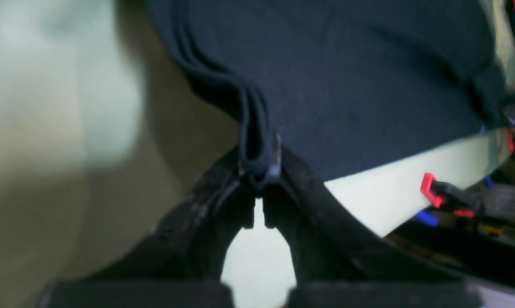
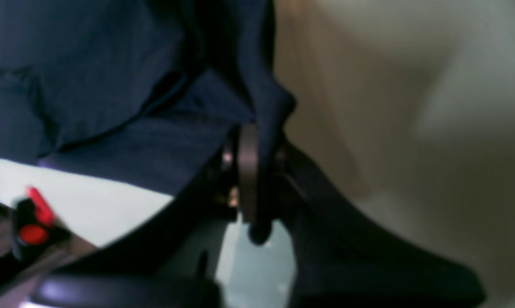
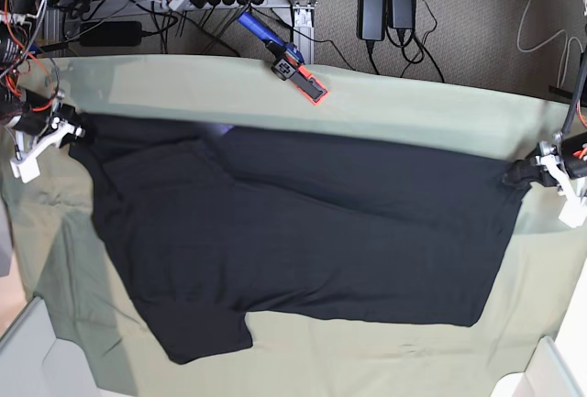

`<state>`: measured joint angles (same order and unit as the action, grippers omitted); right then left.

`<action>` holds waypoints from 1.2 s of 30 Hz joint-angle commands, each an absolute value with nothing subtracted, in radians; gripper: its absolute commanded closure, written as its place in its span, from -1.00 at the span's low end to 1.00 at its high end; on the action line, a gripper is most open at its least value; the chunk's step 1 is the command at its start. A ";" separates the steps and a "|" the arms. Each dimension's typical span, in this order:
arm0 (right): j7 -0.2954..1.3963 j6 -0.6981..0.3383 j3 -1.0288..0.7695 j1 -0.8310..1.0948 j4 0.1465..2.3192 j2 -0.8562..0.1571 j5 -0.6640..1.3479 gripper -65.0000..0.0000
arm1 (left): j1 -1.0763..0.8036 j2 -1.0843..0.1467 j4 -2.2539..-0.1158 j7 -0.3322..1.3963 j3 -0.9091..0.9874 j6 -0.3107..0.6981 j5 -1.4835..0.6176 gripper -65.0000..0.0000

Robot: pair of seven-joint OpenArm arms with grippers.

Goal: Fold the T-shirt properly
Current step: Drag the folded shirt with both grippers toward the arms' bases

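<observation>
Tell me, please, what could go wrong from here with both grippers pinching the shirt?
The T-shirt is held only by thin bunches of edge in the left gripper and right gripper, so a pull might slip one free. Cloth already overlaps unevenly near the right gripper's end, so a fold could trap wrinkles. Dragging may also ruck the green table cloth.

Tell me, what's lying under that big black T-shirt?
A pale green table cloth shows all around the T-shirt, so it seems to run underneath. Whatever else might lie beneath is covered by the fabric. Each tool, left and right, pinches one end.
</observation>
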<state>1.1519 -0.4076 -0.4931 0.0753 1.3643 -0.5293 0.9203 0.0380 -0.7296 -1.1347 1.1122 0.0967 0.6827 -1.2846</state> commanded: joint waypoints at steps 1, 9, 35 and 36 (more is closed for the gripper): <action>1.145 -0.480 -0.505 0.078 1.387 -0.560 0.926 1.00 | 0.033 -0.763 -1.169 1.100 0.113 0.698 -1.297 1.00; 1.150 -0.480 -0.515 0.181 1.441 -0.570 0.936 1.00 | -0.112 -0.762 -1.267 1.108 0.257 0.698 -1.298 1.00; 1.176 -0.495 -0.553 0.234 1.446 -0.683 0.972 1.00 | -0.197 -0.792 -1.303 1.161 0.283 0.698 -1.388 1.00; 1.176 -0.495 -0.553 0.235 1.446 -0.684 0.973 1.00 | -0.197 -0.793 -1.303 1.161 0.283 0.698 -1.393 1.00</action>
